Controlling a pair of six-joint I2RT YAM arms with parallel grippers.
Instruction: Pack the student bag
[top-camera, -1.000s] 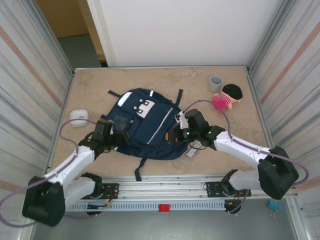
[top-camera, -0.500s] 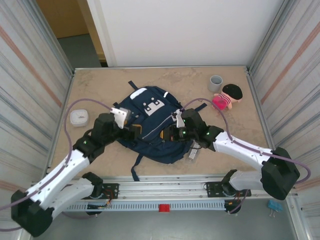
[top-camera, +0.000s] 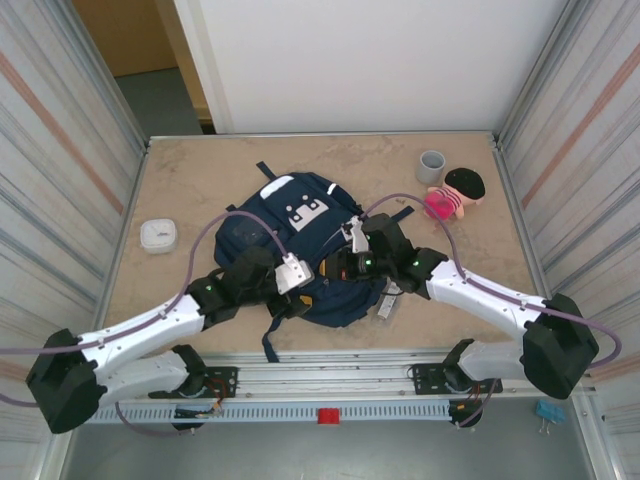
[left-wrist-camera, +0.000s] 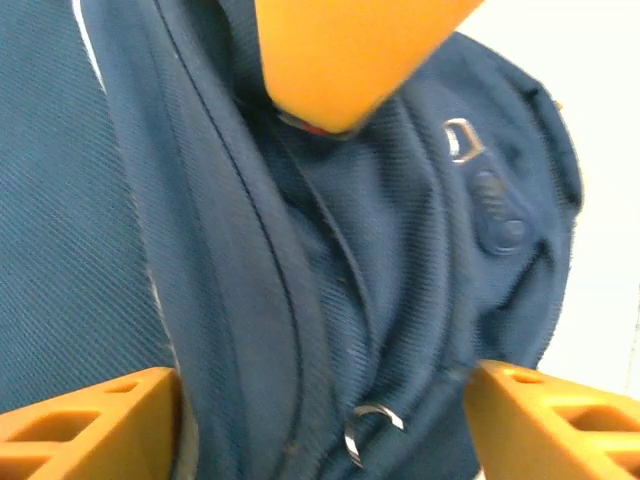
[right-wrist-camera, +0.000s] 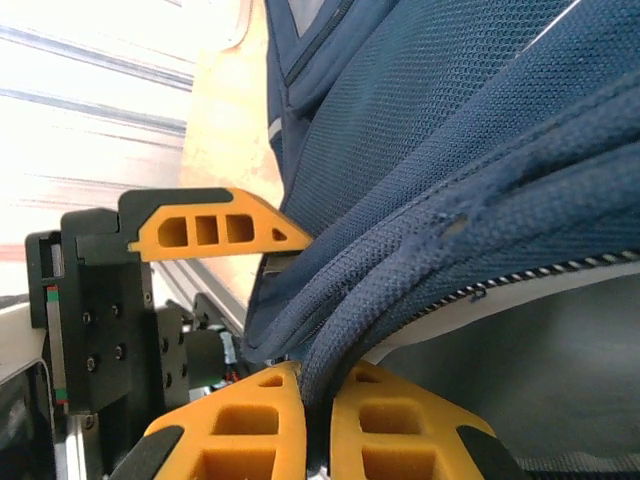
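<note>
**Item: student bag**. Navy backpack with a white patch, lying flat at the middle of the table, with both arms at its near edge.

**Right gripper**: jaws clenched on a thick corded seam of the bag beside the zip teeth. It holds that edge up from the pale lining below. In the overhead view it sits at the bag's near right side.

**Left gripper**: jaws released and standing wide, straddling bag fabric just above a metal zip pull without pinching it. From overhead it is close beside the right gripper.

**Loose on the table:** pink doll and grey cup at the far right, small white case at the left. All are well apart from the bag.

**Step in hand (judged):** opening the bag. One side is held, and the zip or the opposite lip is being sought. Nothing appears packed yet.

**Next move calls for:** the left jaws to settle onto the zip pull or fabric lip and close. A pull against the right gripper's hold should then widen the mouth.
</note>
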